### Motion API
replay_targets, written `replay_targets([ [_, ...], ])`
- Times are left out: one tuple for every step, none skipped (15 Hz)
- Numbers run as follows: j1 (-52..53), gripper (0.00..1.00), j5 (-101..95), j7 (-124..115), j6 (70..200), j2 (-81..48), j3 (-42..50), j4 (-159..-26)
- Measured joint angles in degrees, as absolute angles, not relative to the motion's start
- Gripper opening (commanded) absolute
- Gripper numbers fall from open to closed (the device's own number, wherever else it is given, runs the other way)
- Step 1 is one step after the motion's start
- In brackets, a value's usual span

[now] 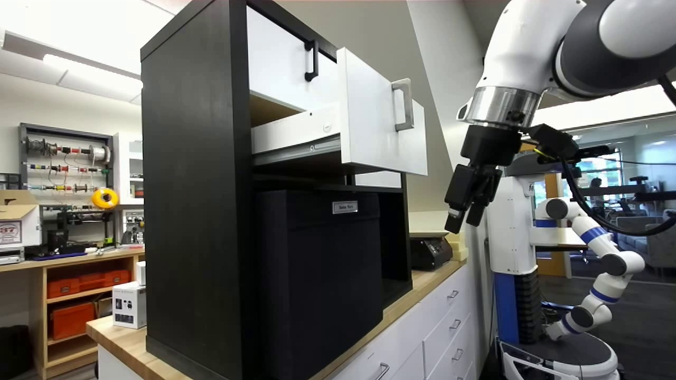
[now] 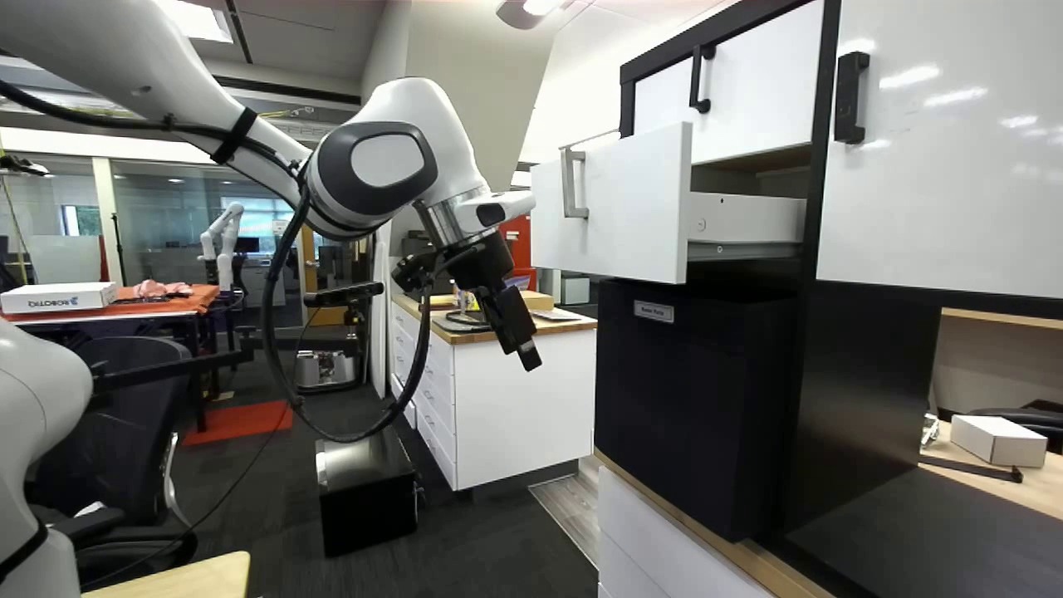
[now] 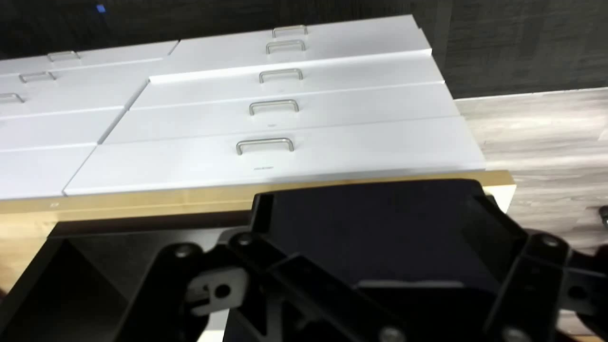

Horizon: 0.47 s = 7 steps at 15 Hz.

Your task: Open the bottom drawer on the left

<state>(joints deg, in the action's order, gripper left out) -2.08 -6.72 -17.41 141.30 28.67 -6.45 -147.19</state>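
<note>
In an exterior view the black cabinet (image 1: 187, 200) stands on a wooden countertop (image 1: 119, 338), and racked spools (image 1: 99, 153) show only here; the bottom drawer (image 1: 369, 121), left-hand and silver-handled, juts out above a black bin (image 1: 338, 274), with the gripper (image 1: 465, 219) clear of it, fingers (image 1: 454, 221) wide apart. In an exterior view an office chair (image 2: 124, 432) and red mat (image 2: 241, 422) appear on dark floor (image 2: 482, 540). The wrist view looks down past the countertop's edge onto stacked white drawer fronts (image 3: 342, 137).

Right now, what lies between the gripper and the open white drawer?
Only open air: both exterior views show a bare gap between the gripper and the open white drawer.
</note>
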Motion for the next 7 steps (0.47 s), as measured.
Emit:
replay_targets([
  [-1.78, 1.00, -5.43, -16.45, 139.17, 28.49, -6.15, -146.74],
  [-1.66, 1.00, -4.54, -15.81, 137.18, 28.29, -5.94, -146.27],
  [-1.66, 1.00, -3.95, -15.53, 135.40, 28.12, -5.83, -145.81],
  [-1.66, 1.00, -3.62, -15.45, 133.81, 27.97, -5.71, -145.35],
  [-1.66, 1.00, -3.44, -15.45, 132.42, 27.87, -5.58, -144.96],
  [-1.67, 1.00, -3.40, -15.44, 131.05, 27.80, -5.50, -144.55],
  [-1.68, 1.00, -3.40, -15.44, 130.24, 27.76, -5.46, -144.24],
])
